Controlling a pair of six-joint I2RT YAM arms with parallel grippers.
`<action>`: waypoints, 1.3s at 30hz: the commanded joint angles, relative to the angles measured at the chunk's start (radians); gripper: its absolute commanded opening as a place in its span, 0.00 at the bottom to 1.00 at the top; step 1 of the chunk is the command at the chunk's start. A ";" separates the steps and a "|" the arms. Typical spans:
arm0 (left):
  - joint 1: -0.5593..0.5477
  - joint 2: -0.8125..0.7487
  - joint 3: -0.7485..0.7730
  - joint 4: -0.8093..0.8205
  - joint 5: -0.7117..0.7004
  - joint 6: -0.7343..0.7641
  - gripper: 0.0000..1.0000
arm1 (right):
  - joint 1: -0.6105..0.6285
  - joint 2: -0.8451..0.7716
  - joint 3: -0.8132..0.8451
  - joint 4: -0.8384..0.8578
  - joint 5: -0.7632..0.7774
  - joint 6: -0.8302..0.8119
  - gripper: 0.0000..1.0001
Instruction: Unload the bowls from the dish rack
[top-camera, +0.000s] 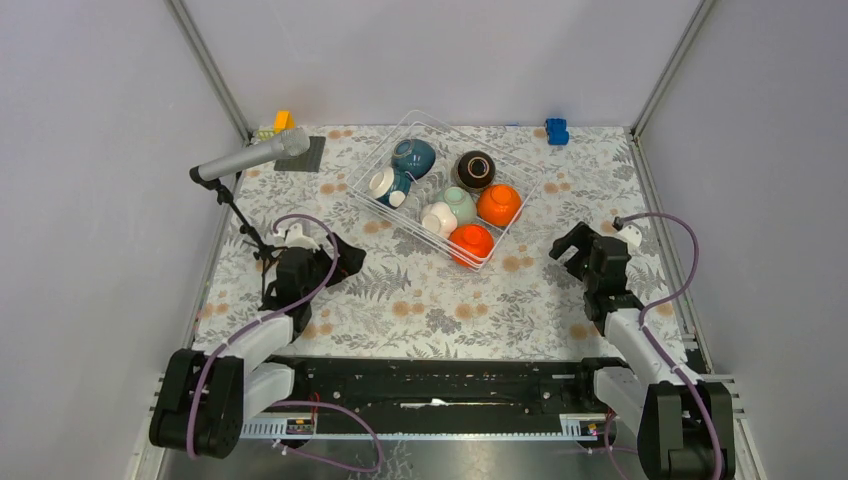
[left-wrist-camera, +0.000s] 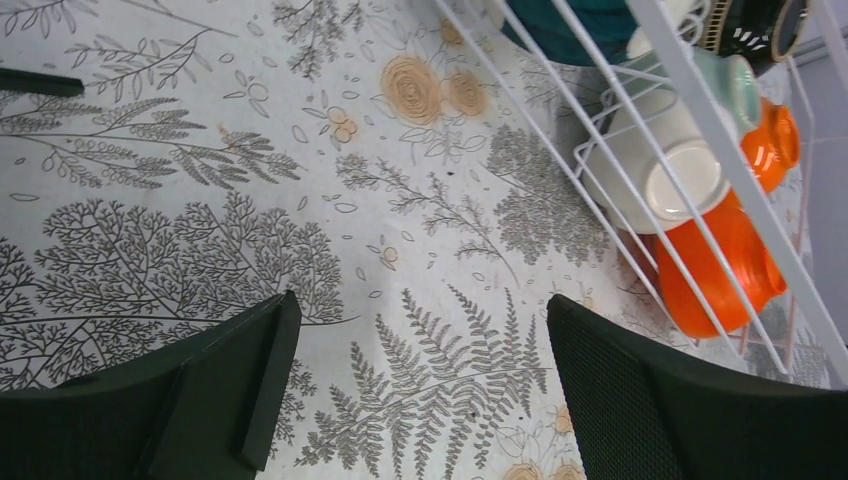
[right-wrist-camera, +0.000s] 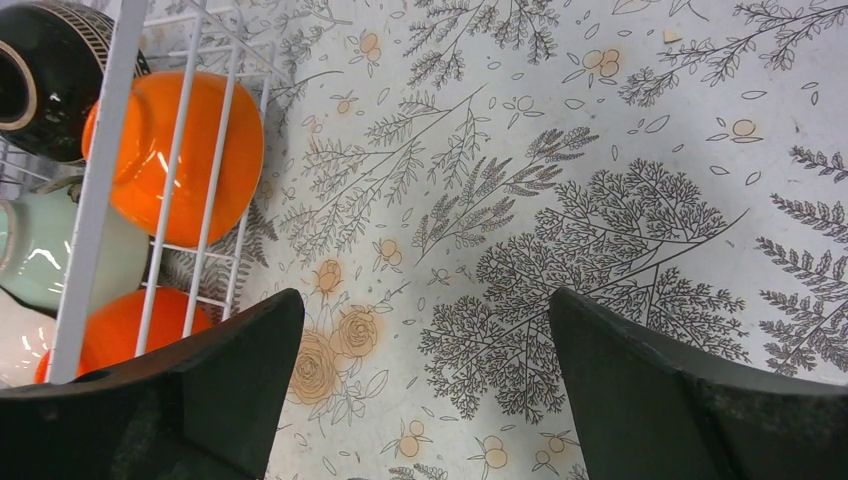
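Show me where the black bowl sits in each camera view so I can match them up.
Top view: the black bowl is just above picture centre, in the far right part of the rack.
Left wrist view: top right corner, cut off by the picture's top edge.
Right wrist view: top left corner, behind the wires.
Shared landmark: the rack's white wires, with an orange bowl beside the black one.
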 joint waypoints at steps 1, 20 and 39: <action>-0.001 -0.079 -0.018 0.064 0.041 0.020 0.99 | 0.005 -0.047 -0.022 0.032 0.041 0.051 1.00; -0.001 -0.173 -0.081 0.114 0.053 0.008 0.99 | 0.005 -0.114 0.194 -0.125 -0.253 0.020 1.00; -0.001 -0.213 -0.109 0.192 0.167 0.000 0.99 | 0.347 0.531 0.657 0.084 -0.511 0.244 0.94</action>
